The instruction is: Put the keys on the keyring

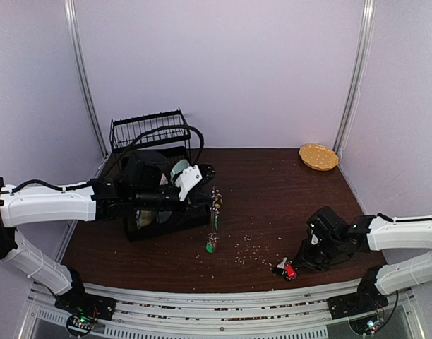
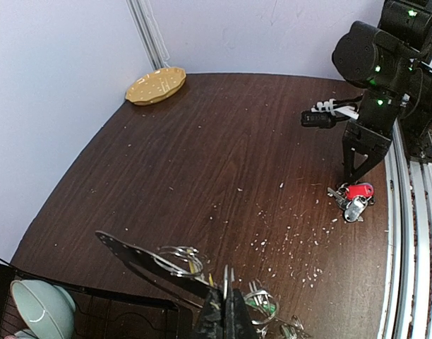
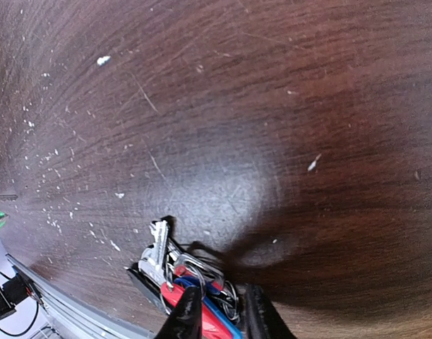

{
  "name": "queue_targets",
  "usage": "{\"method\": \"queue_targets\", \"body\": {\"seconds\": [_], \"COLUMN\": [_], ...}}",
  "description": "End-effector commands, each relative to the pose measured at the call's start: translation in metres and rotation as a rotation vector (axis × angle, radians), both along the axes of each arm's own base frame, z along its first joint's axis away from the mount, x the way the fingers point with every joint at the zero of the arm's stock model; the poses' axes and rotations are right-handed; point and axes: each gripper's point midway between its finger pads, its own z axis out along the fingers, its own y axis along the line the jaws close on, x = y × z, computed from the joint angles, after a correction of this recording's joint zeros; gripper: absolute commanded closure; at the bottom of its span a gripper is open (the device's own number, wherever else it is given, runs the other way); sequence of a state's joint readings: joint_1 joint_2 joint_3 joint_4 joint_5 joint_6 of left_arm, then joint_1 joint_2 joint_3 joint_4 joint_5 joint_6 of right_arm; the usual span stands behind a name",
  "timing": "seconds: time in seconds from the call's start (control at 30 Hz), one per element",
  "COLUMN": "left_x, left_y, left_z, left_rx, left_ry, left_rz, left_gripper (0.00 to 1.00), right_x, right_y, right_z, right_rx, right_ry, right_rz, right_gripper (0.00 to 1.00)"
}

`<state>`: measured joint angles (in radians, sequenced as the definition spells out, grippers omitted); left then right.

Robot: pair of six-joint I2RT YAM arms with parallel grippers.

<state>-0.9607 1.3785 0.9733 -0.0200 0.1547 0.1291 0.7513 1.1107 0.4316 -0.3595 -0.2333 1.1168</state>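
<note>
Right wrist view: the right gripper point(image 3: 222, 295) straddles the bundled keys point(image 3: 175, 263), with the red tag point(image 3: 202, 319) between its fingers; whether it pinches I cannot tell. Best to grip one tag squarely and lift it off the table point(image 3: 272, 106) before crossing. Well apart, the left gripper point(image 2: 226, 295) is pressed together on the thin wire keyring point(image 2: 179, 260). Only crumbs point(image 2: 301, 247) lie between; the dish rack point(image 1: 149, 131) sits behind.

My white-and-black left arm point(image 1: 50, 203) reaches across, roughly level. The black two-finger left gripper point(image 2: 226, 314) is pinched tight on the thin grey-silver wire keyring point(image 2: 177, 256). White right arm point(image 1: 406, 229) is bent low, right gripper point(image 3: 222, 316) pointing down, fingers narrowly apart. Can't tell if it's gripping.
</note>
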Motion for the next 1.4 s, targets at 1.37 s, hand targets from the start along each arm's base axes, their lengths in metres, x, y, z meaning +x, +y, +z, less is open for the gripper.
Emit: {"method": "queue_targets", "body": {"seconds": [1.37], "left_x": [-0.003], "left_y": [-0.007], "left_z": [0.046], "left_rx": [0.000], "left_ry": [-0.244], "left_rz": [-0.035], "left_gripper": [1.00], "right_x": [0.027], "right_y": [0.171], "right_z": [0.246], "right_rx": [0.095], "right_ry": [-0.944], "right_rz": [1.108], "right_gripper": [1.00]}}
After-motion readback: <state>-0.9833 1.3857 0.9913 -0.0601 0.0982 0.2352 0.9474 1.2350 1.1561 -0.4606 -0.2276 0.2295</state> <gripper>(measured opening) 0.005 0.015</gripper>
